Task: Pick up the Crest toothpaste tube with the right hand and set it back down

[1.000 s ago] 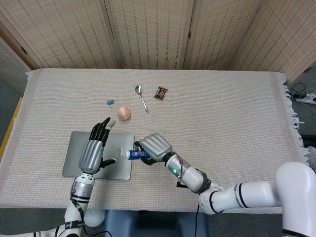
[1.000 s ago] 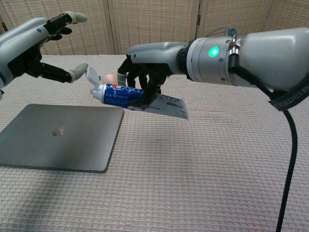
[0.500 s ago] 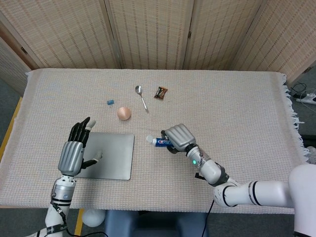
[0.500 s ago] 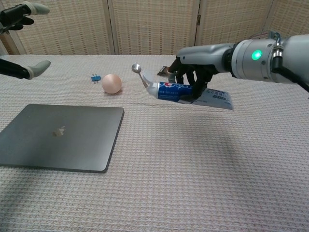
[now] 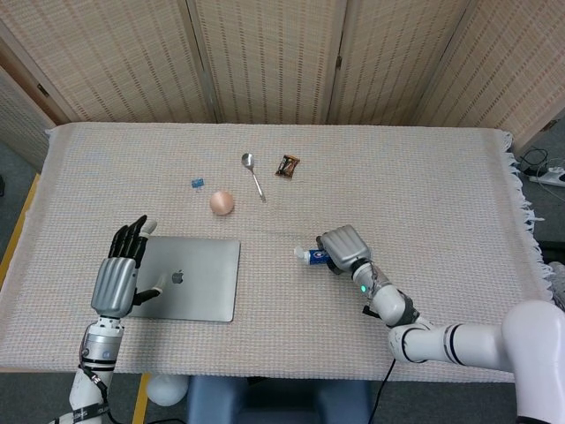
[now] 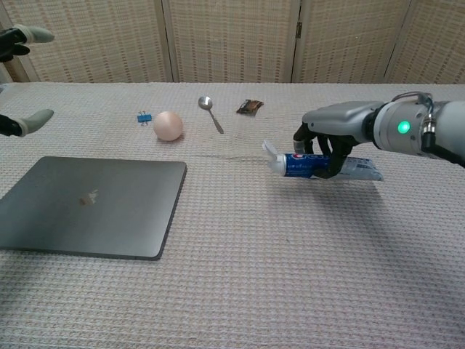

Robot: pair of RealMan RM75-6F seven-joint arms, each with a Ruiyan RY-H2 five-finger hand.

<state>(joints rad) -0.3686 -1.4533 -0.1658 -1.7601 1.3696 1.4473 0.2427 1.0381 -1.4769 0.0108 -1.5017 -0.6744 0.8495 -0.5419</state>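
My right hand (image 5: 345, 248) (image 6: 330, 139) grips the blue and white Crest toothpaste tube (image 6: 309, 166) (image 5: 313, 256), with the white cap pointing toward the laptop. In the chest view the tube hangs just above the woven cloth, right of centre. My left hand (image 5: 119, 276) hovers open, fingers spread, over the left edge of the laptop; in the chest view only its fingertips (image 6: 33, 121) show at the left border.
A closed grey laptop (image 5: 189, 291) (image 6: 91, 206) lies at the front left. Behind it sit a peach ball (image 5: 222, 203) (image 6: 168, 125), a blue binder clip (image 5: 198, 183) (image 6: 144, 117), a spoon (image 5: 253, 175) (image 6: 211, 113) and a dark wrapper (image 5: 287, 165) (image 6: 249, 107).
My right hand has carried the tube from above the laptop's right edge rightward and lowered it close to the cloth. My left hand has drawn back to the left, off the laptop's middle.
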